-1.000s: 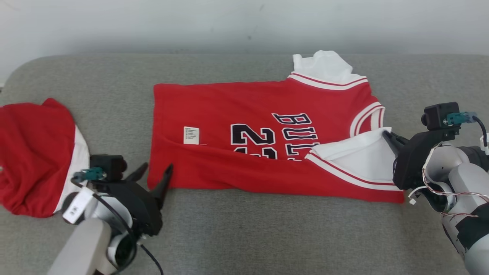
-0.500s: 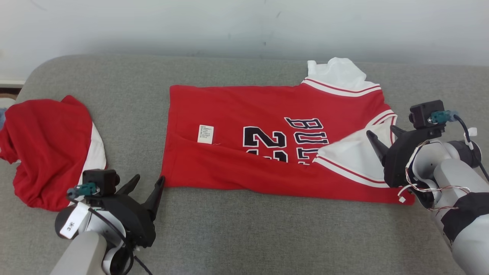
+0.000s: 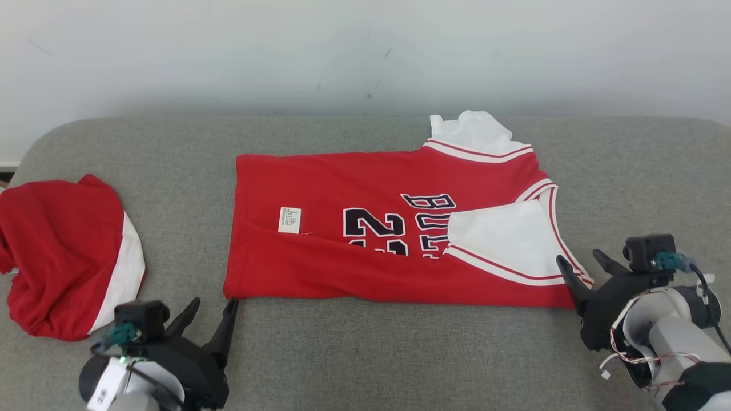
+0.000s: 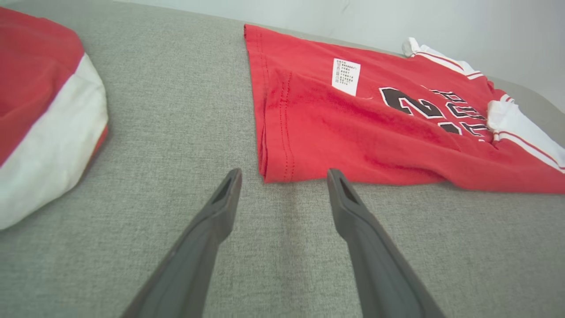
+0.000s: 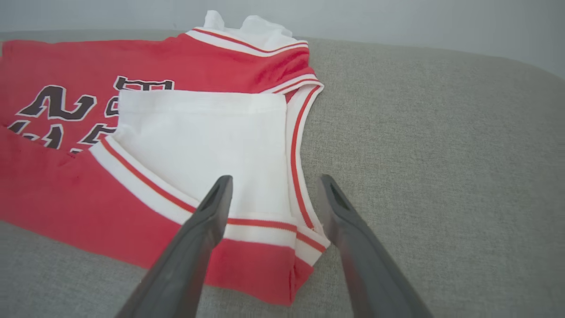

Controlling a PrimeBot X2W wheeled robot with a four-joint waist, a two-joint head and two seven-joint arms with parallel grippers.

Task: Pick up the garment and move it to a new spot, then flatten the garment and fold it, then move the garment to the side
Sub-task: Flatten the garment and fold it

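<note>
bare grey cushion [image 3: 371, 354] lies open below the jersey [image 3: 342, 268] (a red bundle [image 3: 57, 251] crowds the left).

Even, soft, bright indoor light, faint shadows, no glare; sharp focus, wide-angle stretch in wrist views.

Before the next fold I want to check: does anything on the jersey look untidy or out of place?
Yes. The far white sleeve of the jersey is crumpled and sticks out past the far edge, while the near sleeve lies flat. A care label also shows on top.
</note>
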